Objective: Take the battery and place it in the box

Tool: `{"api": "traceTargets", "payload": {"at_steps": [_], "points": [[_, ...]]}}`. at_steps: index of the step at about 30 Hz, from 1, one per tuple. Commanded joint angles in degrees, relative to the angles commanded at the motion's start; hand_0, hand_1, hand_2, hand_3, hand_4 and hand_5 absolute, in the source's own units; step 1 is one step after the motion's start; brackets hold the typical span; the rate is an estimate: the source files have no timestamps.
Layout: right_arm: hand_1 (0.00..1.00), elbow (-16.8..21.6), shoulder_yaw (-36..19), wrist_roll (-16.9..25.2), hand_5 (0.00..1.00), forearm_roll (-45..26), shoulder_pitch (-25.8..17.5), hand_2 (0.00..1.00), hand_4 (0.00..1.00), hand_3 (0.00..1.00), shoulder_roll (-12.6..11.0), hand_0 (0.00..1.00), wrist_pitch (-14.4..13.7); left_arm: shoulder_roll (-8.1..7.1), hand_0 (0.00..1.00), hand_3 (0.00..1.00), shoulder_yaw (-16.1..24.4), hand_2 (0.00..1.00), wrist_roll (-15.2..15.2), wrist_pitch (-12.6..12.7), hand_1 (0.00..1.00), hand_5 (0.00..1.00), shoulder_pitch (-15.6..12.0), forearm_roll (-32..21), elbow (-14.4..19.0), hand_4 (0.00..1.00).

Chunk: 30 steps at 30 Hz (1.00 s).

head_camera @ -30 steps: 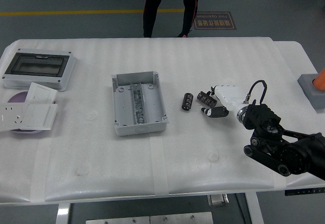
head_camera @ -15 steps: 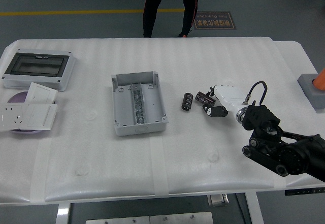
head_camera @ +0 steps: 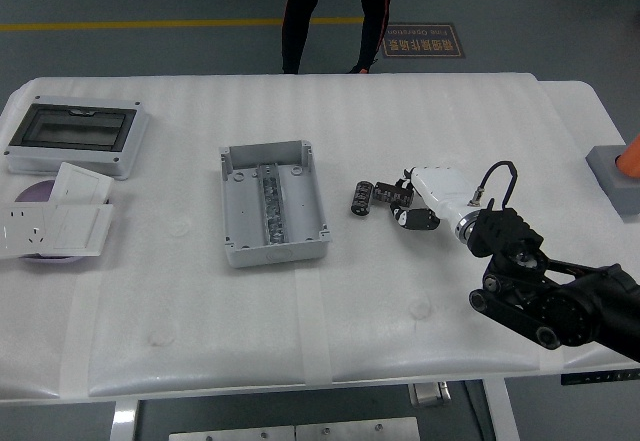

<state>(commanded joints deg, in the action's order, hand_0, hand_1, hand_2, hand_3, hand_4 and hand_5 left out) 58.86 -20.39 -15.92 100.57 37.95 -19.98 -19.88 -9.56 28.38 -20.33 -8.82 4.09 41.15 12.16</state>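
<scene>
A: So where's the battery [head_camera: 361, 198] sitting? It's seen lying on the white counter [head_camera: 420, 111], just right of the grey box [head_camera: 272, 202], small dark cylinder with lighter bands across it, lying on its side and angled a bit.

B: Yep, and it's outside the box, a small gap is left between them. The box is open on top, with a metal rail seen running down its middle.

A: What about the right hand [head_camera: 415, 201]? White shell, black fingers [head_camera: 398, 195], reached in from the lower right on a black arm [head_camera: 545, 286].

B: The fingers are curled around something small and dark just beside the battery, but what's actually gripped can't be made out. The battery isn't touched by them; there's a gap between.

A: Fair. Other stuff noted: a grey enclosure with a dark window [head_camera: 76, 136] at the far left, white socket plates [head_camera: 55, 219] in front of it, piled over a purple disc [head_camera: 38, 195].

B: Also a grey block with an orange thing on it [head_camera: 620, 173] at the right edge, and a person's legs [head_camera: 335, 11] are seen standing beyond the far side of the counter.
</scene>
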Motion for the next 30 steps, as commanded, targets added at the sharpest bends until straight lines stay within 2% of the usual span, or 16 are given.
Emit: {"api": "traceTargets", "payload": {"at_steps": [4, 5, 10, 11, 16, 17, 28, 30], "points": [[0.550, 0.05, 0.11, 0.07, 0.298, 0.01, 0.04, 0.487, 0.520, 0.653, -0.07, 0.559, -0.16, 0.01, 0.602, 0.549, 0.18, 0.561, 0.02, 0.06, 0.655, 0.444, -0.08, 0.14, -0.01, 0.587], [0.472, 0.06, 0.12, 0.14, 0.179, -0.02, 0.03, 0.460, 0.391, 0.670, -0.09, 0.503, -0.25, 0.00, 0.601, 0.548, 0.25, 0.563, 0.03, 0.07, 0.655, 0.449, -0.10, 0.22, -0.01, 0.584], [0.472, 0.00, 0.15, 0.54, 0.179, -0.34, -0.17, 0.460, 0.391, 0.670, -0.13, 0.503, -0.79, -0.06, 0.601, 0.548, 0.42, 0.563, 0.11, 0.14, 0.655, 0.449, -0.12, 0.32, -0.02, 0.584], [0.410, -0.02, 0.15, 0.65, 0.190, -0.43, -0.22, 0.451, 0.397, 0.669, -0.12, 0.430, -0.95, -0.07, 0.600, 0.548, 0.44, 0.563, 0.12, 0.15, 0.654, 0.456, -0.13, 0.35, -0.03, 0.581], [0.410, -0.04, -0.06, 1.01, 0.190, -0.73, -0.37, 0.451, 0.397, 0.669, -0.12, 0.430, -1.49, -0.14, 0.600, 0.548, 0.72, 0.563, 0.16, 0.20, 0.654, 0.456, -0.10, 0.66, -0.05, 0.581], [0.351, -0.04, -0.15, 1.06, 0.207, -0.76, -0.38, 0.437, 0.414, 0.665, -0.13, 0.307, -1.56, -0.15, 0.590, 0.549, 0.79, 0.572, 0.18, 0.22, 0.653, 0.454, -0.09, 0.75, -0.05, 0.576], [0.334, 0.12, -1.10, 1.68, 0.235, -1.91, -0.23, 0.429, 0.434, 0.659, -0.48, 0.273, -2.32, -0.15, 0.589, 0.550, 0.96, 0.596, 0.38, 0.37, 0.652, 0.453, 0.00, 0.76, -0.05, 0.574], [0.330, 0.23, -1.29, 1.85, 0.199, -2.52, -0.17, 0.427, 0.404, 0.660, -0.61, 0.272, -2.40, -0.16, 0.585, 0.550, 1.04, 0.606, 0.39, 0.37, 0.652, 0.455, 0.03, 0.85, -0.05, 0.572]]}}
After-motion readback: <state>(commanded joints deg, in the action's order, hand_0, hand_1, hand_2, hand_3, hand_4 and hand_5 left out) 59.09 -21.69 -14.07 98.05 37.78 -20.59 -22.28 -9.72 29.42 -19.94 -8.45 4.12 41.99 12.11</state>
